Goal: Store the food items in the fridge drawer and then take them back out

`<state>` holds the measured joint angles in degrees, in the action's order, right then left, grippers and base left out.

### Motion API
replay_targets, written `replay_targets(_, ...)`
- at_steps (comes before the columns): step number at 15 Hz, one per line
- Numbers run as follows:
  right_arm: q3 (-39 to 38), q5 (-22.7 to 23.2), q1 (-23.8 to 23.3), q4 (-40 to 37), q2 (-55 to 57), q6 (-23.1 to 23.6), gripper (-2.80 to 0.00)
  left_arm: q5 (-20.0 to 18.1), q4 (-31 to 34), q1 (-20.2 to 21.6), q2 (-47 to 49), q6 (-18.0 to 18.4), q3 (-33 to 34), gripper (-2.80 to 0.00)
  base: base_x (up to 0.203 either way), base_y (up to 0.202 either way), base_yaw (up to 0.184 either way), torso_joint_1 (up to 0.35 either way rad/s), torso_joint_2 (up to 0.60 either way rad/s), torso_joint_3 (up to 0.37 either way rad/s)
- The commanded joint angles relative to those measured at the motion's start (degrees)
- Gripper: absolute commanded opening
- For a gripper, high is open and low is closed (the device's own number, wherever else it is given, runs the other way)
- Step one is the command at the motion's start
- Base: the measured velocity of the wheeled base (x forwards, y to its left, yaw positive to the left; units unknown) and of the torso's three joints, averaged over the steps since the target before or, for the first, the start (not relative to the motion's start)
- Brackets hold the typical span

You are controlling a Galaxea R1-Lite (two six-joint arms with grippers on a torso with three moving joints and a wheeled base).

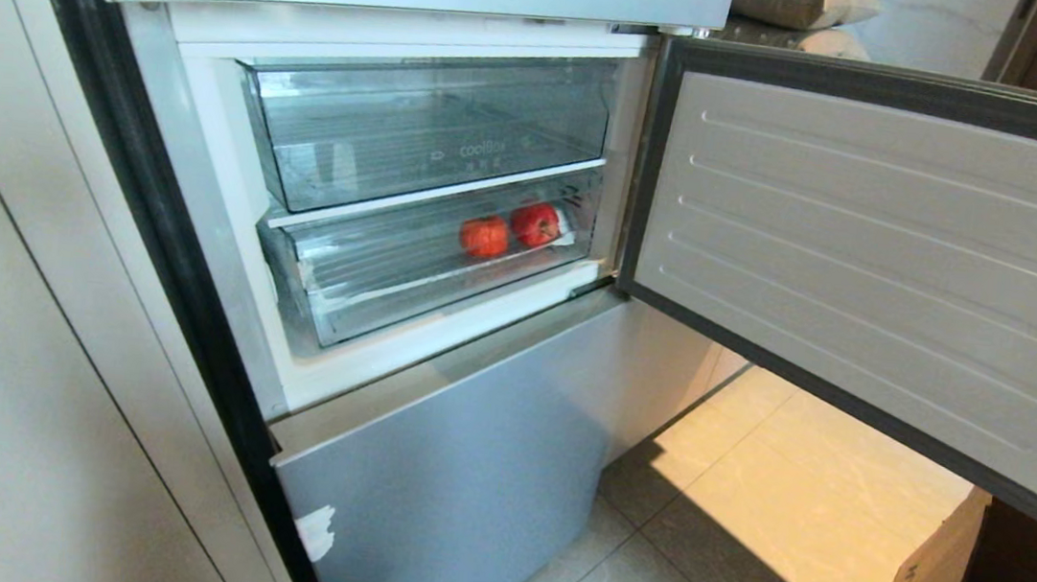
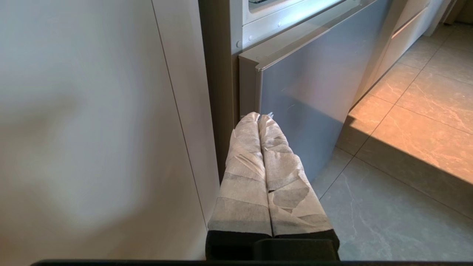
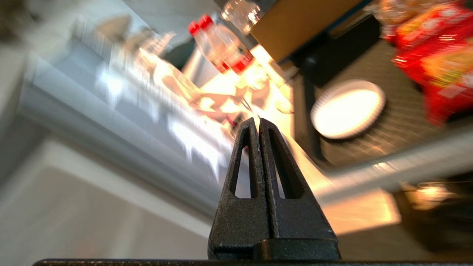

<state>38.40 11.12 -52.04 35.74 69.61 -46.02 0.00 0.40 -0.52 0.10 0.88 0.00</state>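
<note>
Inside the open fridge, two orange-red food items (image 1: 485, 235) (image 1: 536, 223) sit touching at the right of the fridge drawer (image 1: 363, 299), which is pushed in. Left pincer (image 2: 258, 117) parked low, pressed closed, empty. Right pincer (image 3: 257, 122) out to the side, also closed and empty. Probably best to slide the drawer out squarely first, then part the tips before reaching.

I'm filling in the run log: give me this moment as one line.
fridge door: open | fridge drawer: two food items inside | left gripper: shut, empty | right gripper: shut, empty
</note>
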Motion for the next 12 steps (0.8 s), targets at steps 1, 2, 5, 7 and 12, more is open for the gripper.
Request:
replay_targets(1, 6.51, 4.18, -1.5, 1.18, 10.94, -6.45, -2.8, 0.0, 0.0, 0.0, 0.08, 0.0, 0.0, -2.8, 0.0, 0.0, 0.0, 0.0, 0.0, 0.0)
replay_targets(2, 9.42, 7.07, -1.9, 1.31, 13.51, -9.93, -2.8, 0.0, 0.0, 0.0, 0.08, 0.0, 0.0, -2.8, 0.0, 0.0, 0.0, 0.0, 0.0, 0.0)
replay_targets(5, 15.57, 18.29, -2.41, 1.11, 19.69, -16.21, -2.8, 0.0, -0.05, 0.0, 0.08, 0.0, 0.0, -2.8, 0.0, 0.0, 0.0, 0.0, 0.0, 0.0)
replay_targets(7, 17.81, 24.65, -2.39, 1.18, 22.43, -18.29, -2.8, 0.0, -0.04, 0.0, 0.08, 0.0, 0.0, -2.8, 0.0, 0.0, 0.0, 0.0, 0.0, 0.0)
replay_targets(12, 23.54, 32.82, -2.36, 1.35, 26.33, -22.3, -2.8, 0.0, -0.05, 0.0, 0.08, 0.0, 0.0, -2.8, 0.0, 0.0, 0.0, 0.0, 0.0, 0.0)
